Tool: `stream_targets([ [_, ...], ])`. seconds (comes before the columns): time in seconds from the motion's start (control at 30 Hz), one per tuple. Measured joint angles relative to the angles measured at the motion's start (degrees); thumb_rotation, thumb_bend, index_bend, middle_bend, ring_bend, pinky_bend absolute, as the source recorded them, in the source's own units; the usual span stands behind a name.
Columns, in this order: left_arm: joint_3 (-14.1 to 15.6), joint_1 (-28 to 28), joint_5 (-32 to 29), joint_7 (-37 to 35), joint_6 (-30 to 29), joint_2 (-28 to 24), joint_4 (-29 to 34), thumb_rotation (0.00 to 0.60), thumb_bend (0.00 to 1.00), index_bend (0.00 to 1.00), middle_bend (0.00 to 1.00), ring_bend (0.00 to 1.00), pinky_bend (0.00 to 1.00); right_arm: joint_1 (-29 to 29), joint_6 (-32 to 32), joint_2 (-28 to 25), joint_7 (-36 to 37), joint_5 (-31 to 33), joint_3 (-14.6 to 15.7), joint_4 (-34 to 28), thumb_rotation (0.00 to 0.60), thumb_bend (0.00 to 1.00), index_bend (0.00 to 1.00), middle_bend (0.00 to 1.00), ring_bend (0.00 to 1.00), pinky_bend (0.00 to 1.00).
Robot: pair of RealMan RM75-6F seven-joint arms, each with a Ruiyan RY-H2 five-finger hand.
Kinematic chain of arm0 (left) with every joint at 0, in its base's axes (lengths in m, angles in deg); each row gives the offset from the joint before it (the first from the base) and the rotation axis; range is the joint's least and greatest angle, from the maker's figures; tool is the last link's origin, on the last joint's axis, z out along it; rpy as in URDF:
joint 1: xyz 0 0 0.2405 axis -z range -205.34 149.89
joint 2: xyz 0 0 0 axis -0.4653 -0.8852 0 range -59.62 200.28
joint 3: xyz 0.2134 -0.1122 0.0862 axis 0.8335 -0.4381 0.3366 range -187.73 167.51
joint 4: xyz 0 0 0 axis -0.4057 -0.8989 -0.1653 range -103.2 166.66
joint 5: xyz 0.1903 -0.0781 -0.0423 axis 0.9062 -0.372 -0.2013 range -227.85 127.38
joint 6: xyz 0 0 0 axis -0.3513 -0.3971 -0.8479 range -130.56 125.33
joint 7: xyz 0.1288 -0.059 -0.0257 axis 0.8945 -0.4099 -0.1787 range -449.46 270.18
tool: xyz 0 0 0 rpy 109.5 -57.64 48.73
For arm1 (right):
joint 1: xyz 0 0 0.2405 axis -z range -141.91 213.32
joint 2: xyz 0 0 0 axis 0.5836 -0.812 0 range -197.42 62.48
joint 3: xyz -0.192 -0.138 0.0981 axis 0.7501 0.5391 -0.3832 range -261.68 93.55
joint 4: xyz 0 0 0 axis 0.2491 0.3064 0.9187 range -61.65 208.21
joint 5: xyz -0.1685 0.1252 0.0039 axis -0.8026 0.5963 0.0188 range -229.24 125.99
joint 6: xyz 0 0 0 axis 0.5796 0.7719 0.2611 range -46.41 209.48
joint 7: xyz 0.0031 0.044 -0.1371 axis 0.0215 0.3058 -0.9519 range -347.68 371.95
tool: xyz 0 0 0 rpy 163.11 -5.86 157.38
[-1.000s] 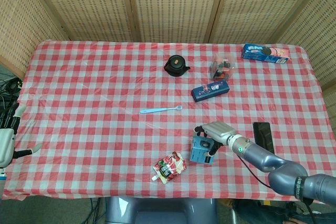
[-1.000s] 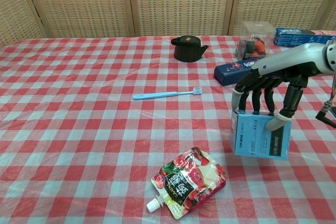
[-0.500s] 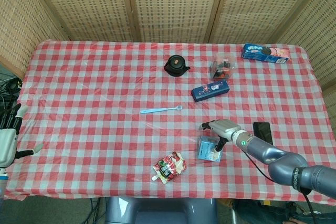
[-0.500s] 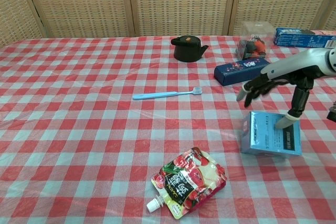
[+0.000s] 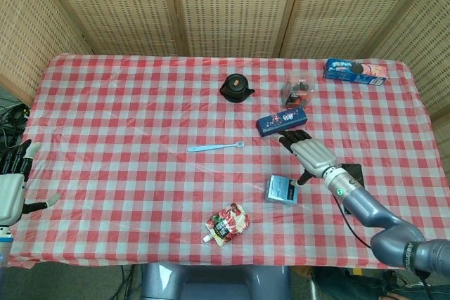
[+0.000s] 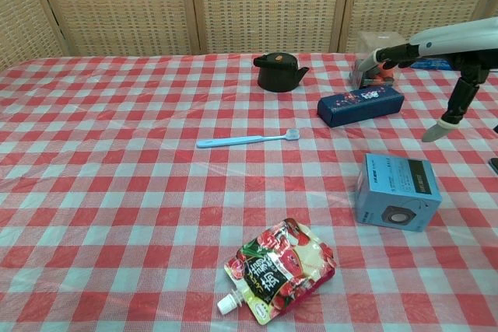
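Since the earlier frames your right hand has let go of the light blue box and lifted clear of it. The box, which stood tilted under the fingers a second ago, now lies flat on the checked tablecloth with its printed face up. That looks like a deliberate release: it rests on its broad side, so it sits stable with nothing bracing it.

Your right hand hovers above and just behind the box, fingers spread and holding nothing, the thumb hanging down toward the cloth. Your left hand sits well to the left of the box, off the table edge, fingers apart and empty.

Taking the box as the landmark: the red drink pouch lies near its front left, spout toward you. The toothbrush lies further back on the left. The dark blue carton lies behind it, with the clear snack tub beyond that and the black teapot back left. The black phone is just to its right.
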Motion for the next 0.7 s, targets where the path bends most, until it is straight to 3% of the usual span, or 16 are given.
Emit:
stream_targets([
  [0.23,0.25,-0.09,0.54,-0.58,0.0,-0.29,-0.01,0.6,0.0,0.0,0.0,0.0,0.0,4.92,9.01,1.04,-8.62,-4.93,4.56,-4.6,0.6,0.08,0.13,0.05,0.0,0.0],
  [0.4,0.4,-0.44,1.19,-1.14,-0.69,-0.58,0.14,0.6,0.0,0.0,0.0,0.0,0.0,7.95,12.99,4.95,-15.25,-7.05,7.96,-6.11,0.6,0.08,0.12,0.05,0.0,0.01],
  [0.7,0.41,-0.83,1.49,-2.34,-1.14,-1.01,-0.07,0.6,0.0,0.0,0.0,0.0,0.0,11.24,19.53,14.34,-17.78,-11.85,9.26,1.53,0.6,0.08,0.14,0.08,0.0,0.09],
])
